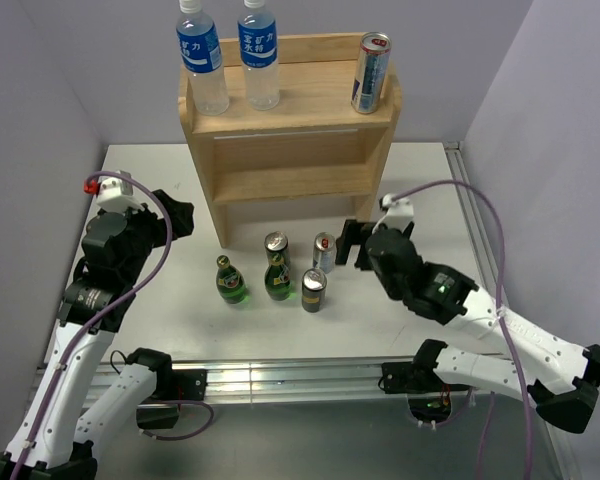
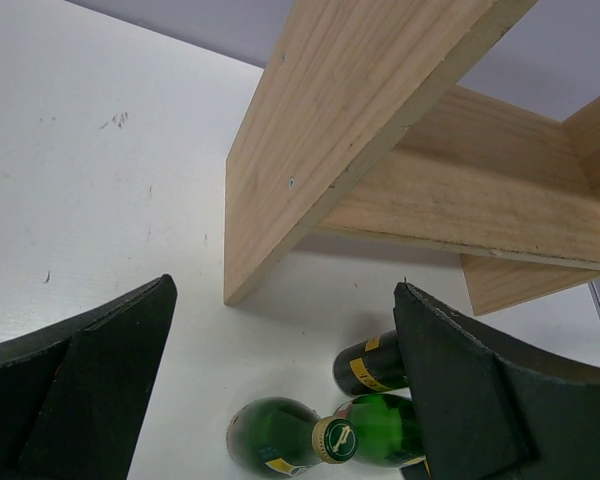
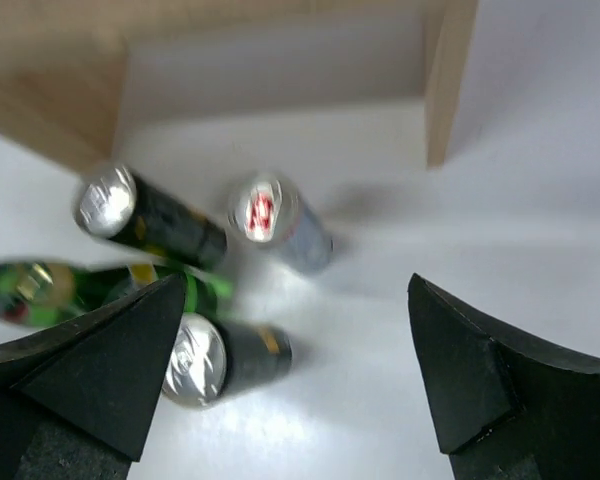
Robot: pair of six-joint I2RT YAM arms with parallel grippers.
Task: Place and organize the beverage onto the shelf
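Wooden shelf [image 1: 290, 150] holds two water bottles [image 1: 202, 60] [image 1: 259, 55], one can [image 1: 371, 72] — two green bottles [image 1: 230, 282] [image 1: 278, 280], three cans [image 1: 276, 243] [image 1: 324, 250] [image 1: 313, 290] stand before it — both jaws released

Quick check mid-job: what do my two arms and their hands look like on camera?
The left arm and right arm have white links and black joints. A lilac cable loops along each; the left one ends at a red plug. A green light glows near the right wrist. The left hand and right hand each have two black, wedge-shaped fingers.
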